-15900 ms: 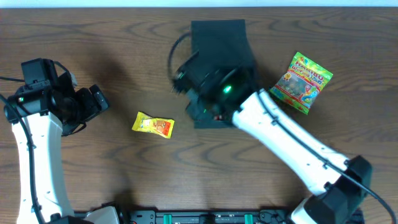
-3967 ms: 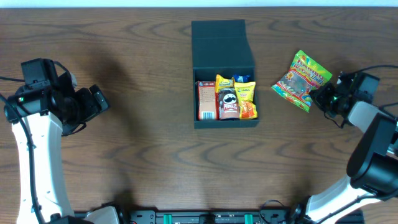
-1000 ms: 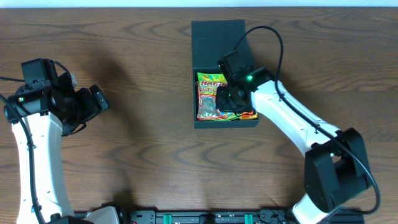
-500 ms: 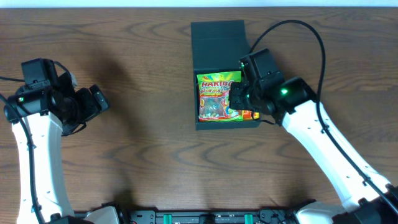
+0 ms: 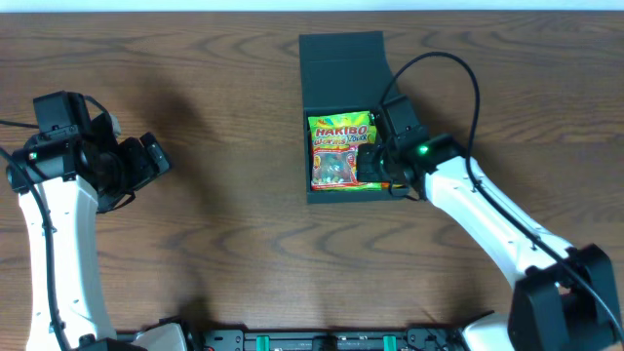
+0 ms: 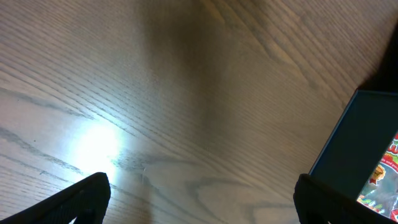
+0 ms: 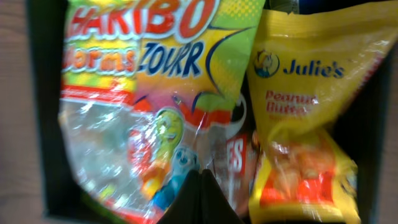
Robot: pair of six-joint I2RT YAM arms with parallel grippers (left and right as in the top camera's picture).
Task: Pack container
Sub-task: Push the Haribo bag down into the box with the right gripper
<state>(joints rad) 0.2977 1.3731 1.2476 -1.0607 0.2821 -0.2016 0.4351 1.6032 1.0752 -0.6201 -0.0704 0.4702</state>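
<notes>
The dark teal container [image 5: 317,190] stands open at the table's middle, its flap lid [image 5: 341,58] laid back. A Haribo bag [image 5: 340,151] lies on top of the snacks inside and also shows in the right wrist view [image 7: 143,93]. A yellow Julie's packet [image 7: 305,81] lies to its right. My right gripper [image 5: 378,164] is shut and empty, its tips [image 7: 200,177] low over the gap between the two packets. My left gripper [image 5: 148,161] is open and empty, far to the left of the box, above bare wood [image 6: 202,183].
A red-lettered packet or can [image 7: 239,155] shows partly under the Haribo bag. The container's left wall [image 6: 360,143] sits at the right edge of the left wrist view. The right arm's cable [image 5: 439,63] loops above the box's right side.
The right gripper let go of the Haribo bag, which now lies flat in the container. It drew off to the right, then came back slightly left over the box. The left arm has not moved.
</notes>
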